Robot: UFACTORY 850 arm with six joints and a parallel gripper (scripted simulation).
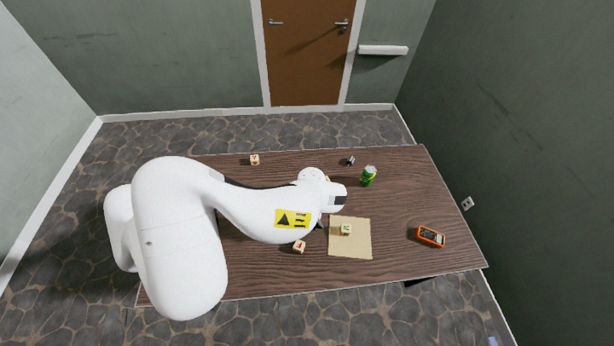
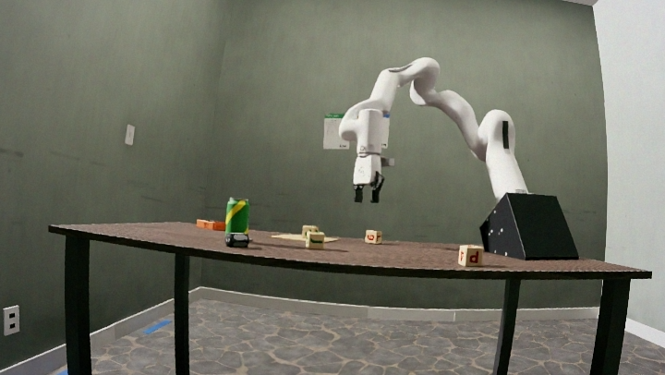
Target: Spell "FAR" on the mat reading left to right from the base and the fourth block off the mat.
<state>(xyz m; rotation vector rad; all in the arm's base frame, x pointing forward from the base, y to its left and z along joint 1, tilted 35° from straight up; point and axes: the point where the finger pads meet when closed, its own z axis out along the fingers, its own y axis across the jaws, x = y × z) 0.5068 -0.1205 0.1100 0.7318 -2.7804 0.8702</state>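
Pale wooden cube (image 1: 345,228) is seen on flat tan mat (image 1: 356,249); table (image 1: 408,202) is dark-grained. Gripper (image 2: 366,193) is held downward above the table, fingers (image 2: 357,193) spread apart, nothing held.

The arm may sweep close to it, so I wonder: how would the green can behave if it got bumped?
The green can stands upright and looks taller than wide, so a knock near its top would probably tip it. Once on its round side it would likely roll across the table. Its weight cannot be told.
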